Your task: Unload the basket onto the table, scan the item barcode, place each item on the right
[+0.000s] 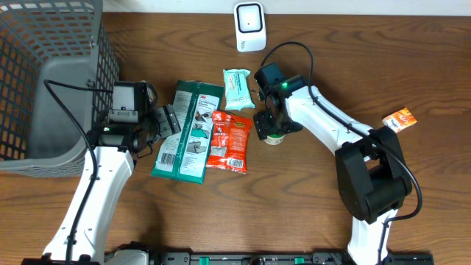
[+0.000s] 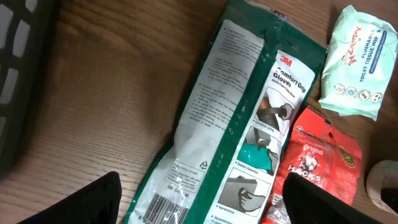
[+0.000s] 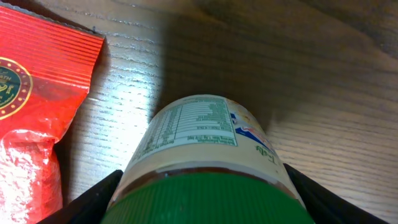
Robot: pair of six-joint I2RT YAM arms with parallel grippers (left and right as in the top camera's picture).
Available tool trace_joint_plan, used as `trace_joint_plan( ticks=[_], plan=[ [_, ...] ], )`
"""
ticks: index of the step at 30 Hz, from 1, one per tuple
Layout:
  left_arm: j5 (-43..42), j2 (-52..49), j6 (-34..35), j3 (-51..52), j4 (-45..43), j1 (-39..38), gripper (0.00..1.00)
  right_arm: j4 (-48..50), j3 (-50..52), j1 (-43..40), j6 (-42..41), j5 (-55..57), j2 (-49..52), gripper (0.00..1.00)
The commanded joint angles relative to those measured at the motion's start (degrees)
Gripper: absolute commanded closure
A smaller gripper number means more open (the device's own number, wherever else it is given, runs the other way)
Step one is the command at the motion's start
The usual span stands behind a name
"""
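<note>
Overhead: the scanner (image 1: 249,26) stands at 12 o'clock on the table (image 1: 309,221) and a basket (image 1: 44,44) fills 10 o'clock. Near centre lie a gloves pack (image 1: 190,136), a red bag (image 1: 229,140) touching its 3 o'clock edge, and wipes (image 1: 238,88) at the bag's 12 o'clock. The jar (image 1: 274,139) stands upright just beside the bag at its 3 o'clock, under the right gripper (image 1: 271,131). The left gripper (image 1: 168,124) sits at the pack's 9 o'clock edge. An orange packet (image 1: 399,118) lies well apart at 3 o'clock.

Left wrist: the left gripper (image 2: 205,200) is spread wide and released, grasping nothing, above the pack (image 2: 230,124), whose barcode (image 2: 161,210) shows at 6 o'clock. Wipes (image 2: 357,62) sit at 2 o'clock, the bag (image 2: 317,162) at 4 o'clock.

Right wrist: the right gripper (image 3: 202,200) straddles the jar (image 3: 199,130) at its green lid (image 3: 211,199). I cannot tell whether its fingers (image 3: 87,202) press on it. The bag (image 3: 31,124) lies at 9 o'clock.
</note>
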State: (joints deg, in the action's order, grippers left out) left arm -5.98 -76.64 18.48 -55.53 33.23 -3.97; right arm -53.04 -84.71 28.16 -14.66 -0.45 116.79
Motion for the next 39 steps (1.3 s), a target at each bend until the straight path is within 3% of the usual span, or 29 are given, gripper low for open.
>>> trace_joint_plan(
  ticks=[1,3,6,8,16,20,25,32,39],
  plan=[
    [0.7,0.0,0.7,-1.0,0.2,0.0,0.17,0.2,0.6,0.8,-0.6,0.2,0.3,0.28],
    [0.7,0.0,0.7,-1.0,0.1,0.0,0.17,0.2,0.6,0.8,-0.6,0.2,0.3,0.3],
    [0.7,0.0,0.7,-1.0,0.2,0.0,0.17,0.0,0.2,0.8,-0.6,-0.2,-0.3,0.48],
    [0.7,0.0,0.7,-1.0,0.2,0.0,0.17,-1.5,-1.5,0.8,-0.6,-0.7,-2.1,0.52],
    [0.7,0.0,0.7,-1.0,0.2,0.0,0.17,-4.4,-10.5,0.9,-0.6,-2.5,-15.5,0.61],
    [0.7,0.0,0.7,-1.0,0.2,0.0,0.17,-11.7,-23.3,0.0,-0.5,-3.3,-15.5,0.6],
    [0.7,0.0,0.7,-1.0,0.2,0.0,0.17,-10.7,-33.4,-0.8,1.2,-0.6,-12.3,0.6],
    [0.7,0.0,0.7,-1.0,0.1,0.0,0.17,9.0,-33.6,-0.7,2.5,6.4,-2.8,0.67],
    [0.7,0.0,0.7,-1.0,0.2,0.0,0.17,39.3,-33.6,-1.1,8.2,12.9,12.5,0.69]
  ],
)
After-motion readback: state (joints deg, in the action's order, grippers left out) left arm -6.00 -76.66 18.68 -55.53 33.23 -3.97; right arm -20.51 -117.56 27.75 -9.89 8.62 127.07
